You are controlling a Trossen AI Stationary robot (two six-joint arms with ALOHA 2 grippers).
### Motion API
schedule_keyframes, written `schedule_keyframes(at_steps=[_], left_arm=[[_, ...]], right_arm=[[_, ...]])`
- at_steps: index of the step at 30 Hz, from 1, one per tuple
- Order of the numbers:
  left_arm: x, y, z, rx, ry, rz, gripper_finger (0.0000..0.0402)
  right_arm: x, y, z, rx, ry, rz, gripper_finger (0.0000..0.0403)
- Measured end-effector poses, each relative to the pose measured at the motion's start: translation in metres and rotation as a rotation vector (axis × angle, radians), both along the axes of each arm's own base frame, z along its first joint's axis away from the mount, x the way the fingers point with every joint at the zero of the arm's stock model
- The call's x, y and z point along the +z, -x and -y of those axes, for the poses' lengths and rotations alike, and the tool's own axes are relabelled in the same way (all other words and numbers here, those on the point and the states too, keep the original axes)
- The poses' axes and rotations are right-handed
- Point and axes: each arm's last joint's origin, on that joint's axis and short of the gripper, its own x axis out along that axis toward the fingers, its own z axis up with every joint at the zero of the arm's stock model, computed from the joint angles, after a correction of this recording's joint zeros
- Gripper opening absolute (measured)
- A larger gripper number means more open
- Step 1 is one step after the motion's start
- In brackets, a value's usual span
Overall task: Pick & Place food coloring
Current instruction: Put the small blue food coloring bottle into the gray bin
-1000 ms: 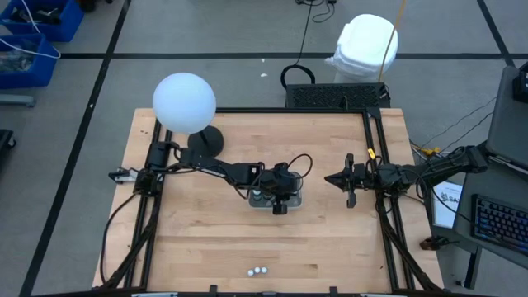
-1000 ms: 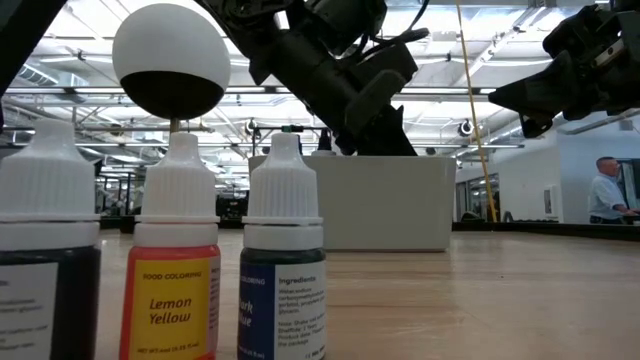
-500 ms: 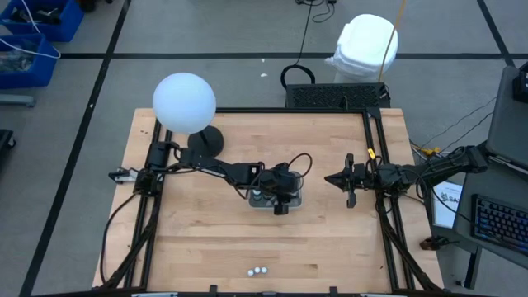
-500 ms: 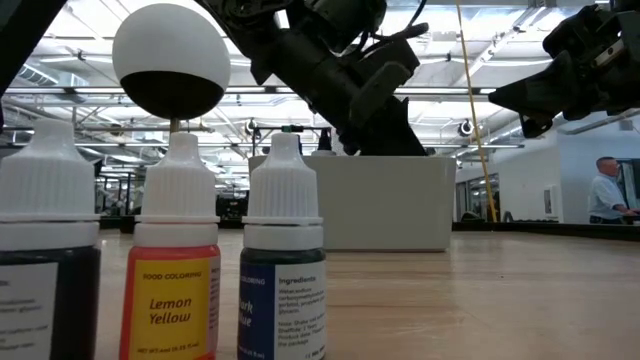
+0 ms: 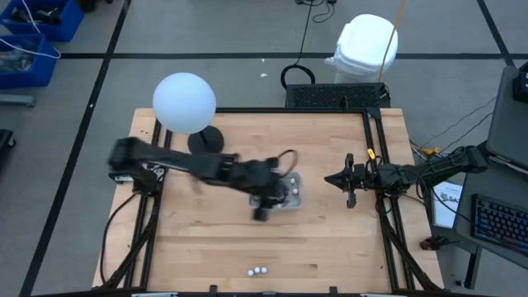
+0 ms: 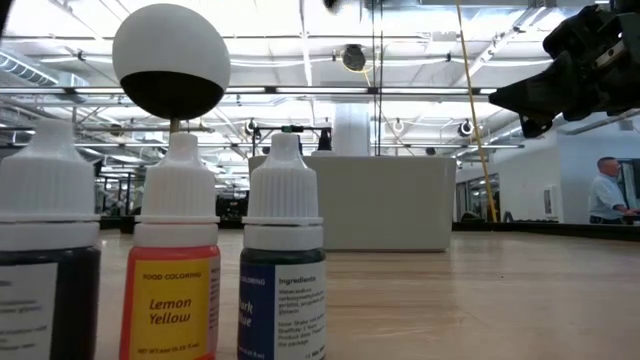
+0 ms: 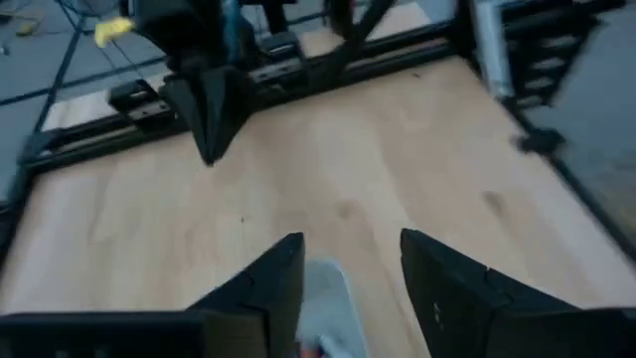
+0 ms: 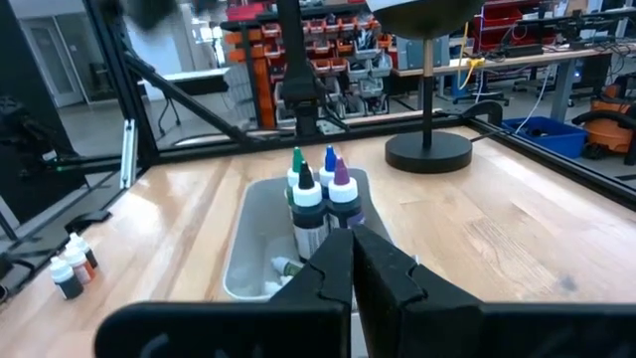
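- The grey tray (image 5: 285, 192) sits near the middle of the table (image 5: 206, 239) and is the landmark here; upright food coloring bottles (image 8: 316, 199) stand inside it, with green, blue and purple tips, and several small pieces lie on its floor
- The left gripper (image 5: 261, 214) is just off the tray's near-left corner, blurred in the high view; its own wrist view shows the two dark fingers (image 7: 268, 283) spread apart with nothing between them, and a pale edge of the tray below the gap
- Three more food coloring bottles (image 5: 258, 270) stand in a short row at the table's front edge, well apart from the tray; in the low view the middle one (image 6: 176, 290) reads Lemon Yellow, with a dark blue one beside it
- That row lies toward the front of the table from the left gripper, each bottle upright with its long axis vertical, so I judge a top-down or side pinch on a cap is what the next pick calls for
- The left arm is clearly the nearer one to both the tray and the row; the right gripper (image 5: 347, 180) waits to the right of the tray with its fingers pressed together
- Hard to make out: the left arm is smeared by motion, the count of bottles in the tray is unclear, and the low view does not show the left gripper
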Motion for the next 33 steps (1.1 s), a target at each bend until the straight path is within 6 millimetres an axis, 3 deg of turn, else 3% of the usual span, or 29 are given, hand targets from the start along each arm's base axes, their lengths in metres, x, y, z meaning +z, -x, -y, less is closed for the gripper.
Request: schedule_keyframes(at_steps=[4,7,10,13,18,20,25,28,32,33], left_arm=[[0.058,0.07,0.019,0.037,-0.06,0.044,0.012],[0.08,0.127,0.023,0.117,-0.055,0.095,0.0055],[0.063,0.172,0.021,0.169,-0.012,0.108,0.001],[0.015,0.199,0.017,0.223,0.044,0.111,0.001],[-0.089,0.214,0.014,0.22,0.154,0.216,0.0006],[-0.114,0.216,0.013,0.159,0.201,0.301,0.0005],[-0.134,0.221,0.002,0.102,0.168,0.409,0.0006],[-0.134,0.22,-0.006,0.146,0.15,0.424,0.0003],[-0.133,0.218,-0.012,0.188,0.14,0.436,0.0013],[-0.133,0.218,-0.012,0.191,0.141,0.438,0.0019]], right_arm=[[0.0,0.0,0.0,0.0,0.0,-0.001,0.0],[0.0,0.0,0.0,0.0,0.0,-0.001,0.0],[0.0,0.0,0.0,0.0,0.005,0.0,0.0],[0.001,0.0,0.0,0.002,0.033,0.003,0.0],[0.001,0.0,0.0,0.005,0.066,0.001,0.0],[0.0,0.0,0.0,0.008,0.064,0.0,0.0],[0.002,-0.001,-0.002,0.051,0.033,0.021,0.0],[0.006,-0.004,-0.003,0.061,0.01,0.057,0.0],[-0.007,-0.013,-0.013,0.067,0.042,-0.102,0.0],[-0.002,-0.02,-0.019,0.073,0.052,-0.122,0.0]])
